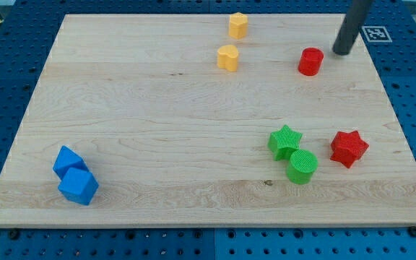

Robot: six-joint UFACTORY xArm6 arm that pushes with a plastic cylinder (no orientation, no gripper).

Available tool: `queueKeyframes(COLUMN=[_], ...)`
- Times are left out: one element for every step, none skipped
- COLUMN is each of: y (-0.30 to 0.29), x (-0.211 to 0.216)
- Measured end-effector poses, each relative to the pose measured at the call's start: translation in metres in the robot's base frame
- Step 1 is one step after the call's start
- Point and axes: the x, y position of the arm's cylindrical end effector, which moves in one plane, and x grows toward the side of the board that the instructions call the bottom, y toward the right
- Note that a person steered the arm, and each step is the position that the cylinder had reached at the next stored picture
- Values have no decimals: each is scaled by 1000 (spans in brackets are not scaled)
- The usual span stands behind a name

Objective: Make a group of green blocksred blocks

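A green star (284,141) and a green cylinder (302,167) sit touching at the view's lower right. A red star (349,148) lies just to their right, a small gap apart. A red cylinder (310,61) stands at the view's upper right. My tip (341,52) is just to the right of the red cylinder and slightly above it, close but not touching; the dark rod rises out of the view's top edge.
Two yellow blocks (237,24) (227,58) sit near the top centre. Two blue blocks (68,160) (78,187) sit touching at the lower left. The wooden board (157,123) lies on a blue pegboard; a marker tag (375,33) is at top right.
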Motion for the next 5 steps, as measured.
queueKeyframes(y=[-37, -49, -49, -55, -77], x=[7, 56, 92, 74, 75])
